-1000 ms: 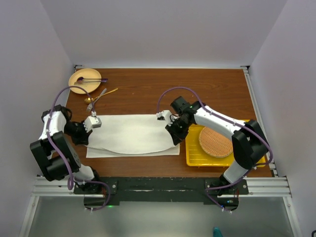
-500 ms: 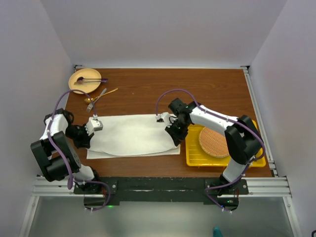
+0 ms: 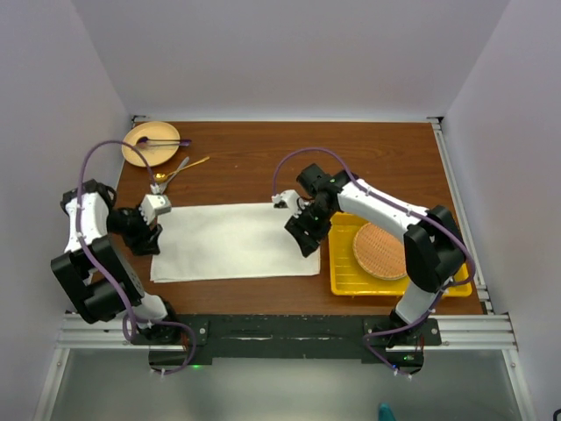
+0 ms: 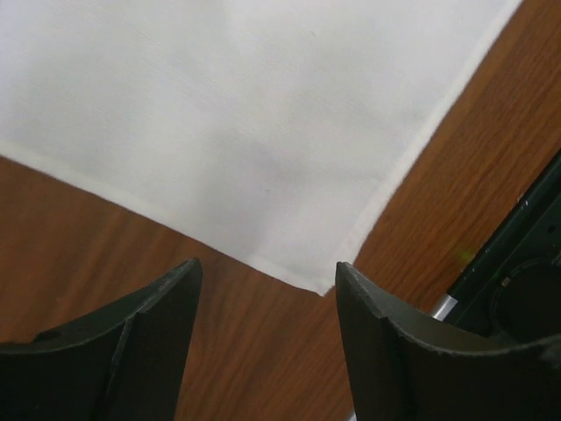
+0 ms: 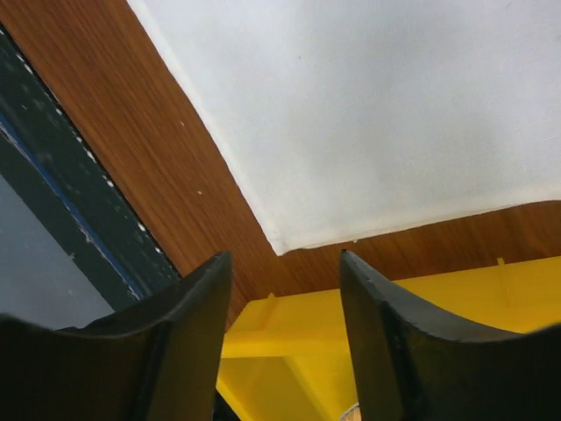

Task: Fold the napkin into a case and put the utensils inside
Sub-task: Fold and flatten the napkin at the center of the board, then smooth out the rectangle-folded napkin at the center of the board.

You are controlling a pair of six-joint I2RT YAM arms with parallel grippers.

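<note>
The cream-white napkin [image 3: 237, 242] lies flat on the wooden table as a wide rectangle. My left gripper [image 3: 143, 233] hovers open just off its left edge. In the left wrist view the open left gripper [image 4: 267, 265] has only bare wood between the fingers, and a napkin [image 4: 237, 132] corner lies just beyond them. My right gripper [image 3: 302, 237] stands open at the napkin's right edge. In the right wrist view the right gripper [image 5: 285, 256] is empty, over a napkin [image 5: 377, 114] corner. The gold utensils [image 3: 175, 172] lie beyond the napkin's far left corner.
A tan plate [image 3: 140, 151] with a purple utensil [image 3: 165, 141] sits at the far left corner. A yellow tray [image 3: 344, 267] holding a round woven orange mat [image 3: 382, 251] stands right of the napkin. The tray's left side is beside the right gripper.
Both grippers have opened and let go of the napkin, which has settled flat. The left gripper rose a little; the right one stayed nearly in place.
</note>
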